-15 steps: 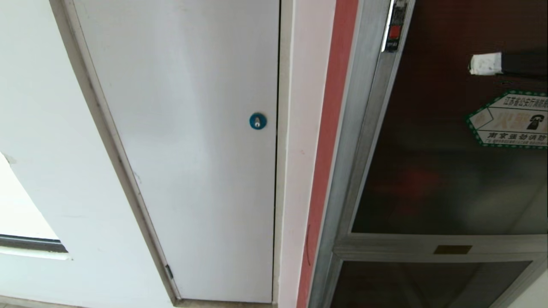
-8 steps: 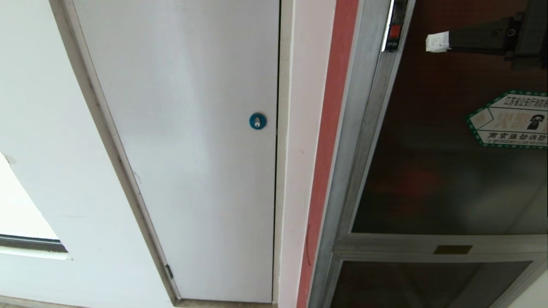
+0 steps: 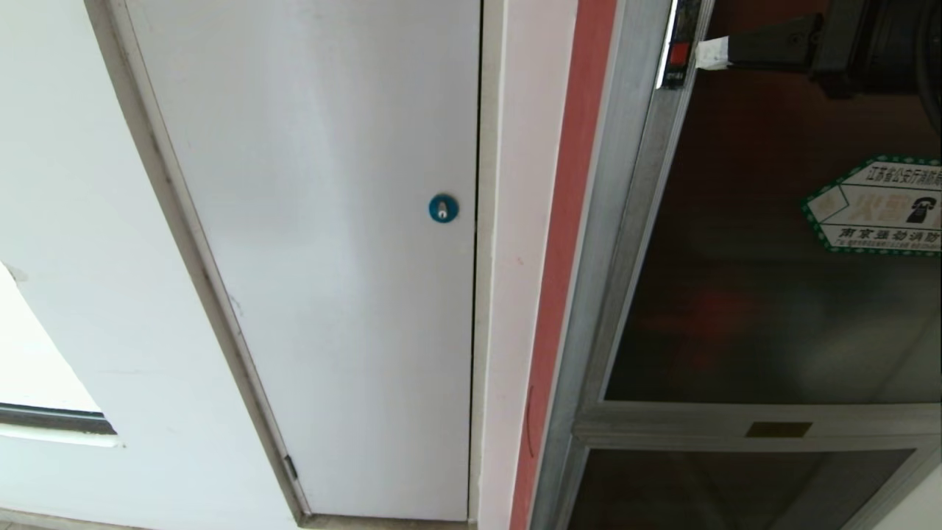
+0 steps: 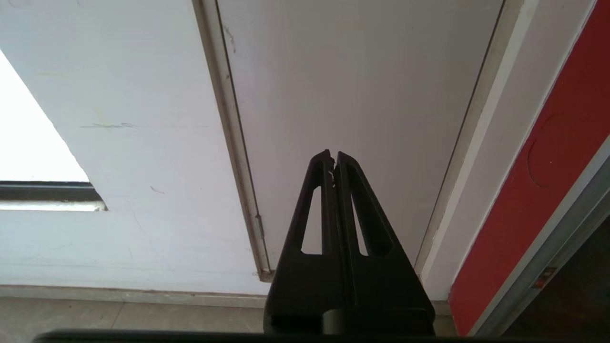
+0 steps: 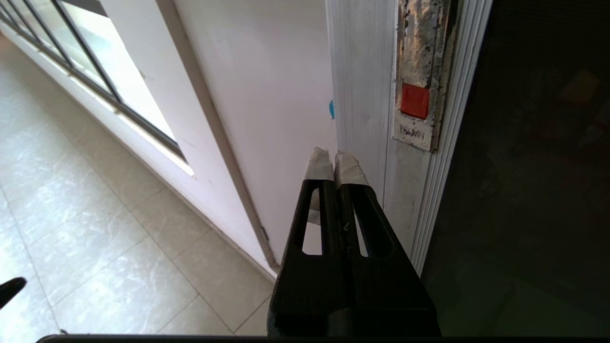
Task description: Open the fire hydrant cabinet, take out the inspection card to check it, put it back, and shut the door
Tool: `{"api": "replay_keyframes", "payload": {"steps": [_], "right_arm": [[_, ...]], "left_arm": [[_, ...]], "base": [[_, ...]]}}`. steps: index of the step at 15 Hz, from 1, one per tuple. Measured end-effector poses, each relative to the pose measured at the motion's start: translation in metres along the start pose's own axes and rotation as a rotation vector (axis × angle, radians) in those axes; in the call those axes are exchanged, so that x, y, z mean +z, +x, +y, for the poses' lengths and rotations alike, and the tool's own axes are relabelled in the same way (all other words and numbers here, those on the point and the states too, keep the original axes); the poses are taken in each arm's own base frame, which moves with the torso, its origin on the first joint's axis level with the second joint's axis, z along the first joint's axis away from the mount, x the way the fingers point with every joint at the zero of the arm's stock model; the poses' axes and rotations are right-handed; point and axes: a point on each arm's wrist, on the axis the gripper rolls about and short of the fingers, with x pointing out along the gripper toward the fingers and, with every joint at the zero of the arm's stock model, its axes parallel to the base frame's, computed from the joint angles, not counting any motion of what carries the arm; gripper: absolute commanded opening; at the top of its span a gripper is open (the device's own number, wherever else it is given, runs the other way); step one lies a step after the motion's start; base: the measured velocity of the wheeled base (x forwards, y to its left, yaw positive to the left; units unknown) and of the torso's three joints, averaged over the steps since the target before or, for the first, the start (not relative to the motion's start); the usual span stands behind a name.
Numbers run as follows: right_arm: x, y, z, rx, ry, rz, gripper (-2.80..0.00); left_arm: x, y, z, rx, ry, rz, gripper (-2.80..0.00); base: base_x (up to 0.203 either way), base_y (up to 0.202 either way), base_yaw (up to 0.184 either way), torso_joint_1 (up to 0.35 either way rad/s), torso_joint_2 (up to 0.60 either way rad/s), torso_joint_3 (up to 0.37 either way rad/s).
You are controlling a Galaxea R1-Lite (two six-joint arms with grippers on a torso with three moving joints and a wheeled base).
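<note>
The door point(image 3: 773, 243) is seen shut, so nothing of the task is done: opening, card check, return and closing all remain. The right hand point(image 3: 712, 54), pinched empty, is held beside the latch point(image 3: 678, 53). The left hand point(image 4: 333, 164) is parked, closed.

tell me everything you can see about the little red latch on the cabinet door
The latch is a small red square set in a narrow, worn metal plate with flaking paint and faint lettering below the red part. The plate is mounted upright on the silver frame of the door, near its left edge beside the dark glass. The door looks closed. The right gripper, jaws shut and tips wrapped in white tape, reaches in level from the right, its tips just beside the latch; contact cannot be confirmed.
</note>
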Motion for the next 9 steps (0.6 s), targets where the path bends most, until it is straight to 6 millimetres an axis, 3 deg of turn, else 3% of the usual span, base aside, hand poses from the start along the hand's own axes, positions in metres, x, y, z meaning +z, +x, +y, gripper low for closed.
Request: {"api": "replay_keyframes", "payload": {"steps": [9], "right_arm": [[0.002, 0.013, -0.009, -0.047, -0.039, -0.025, -2.8]], "left_arm": [[0.0, 0.0, 0.0, 0.0, 0.0, 0.0, -2.8]], "base": [[0.0, 0.0, 0.0, 0.0, 0.0, 0.0]]}}
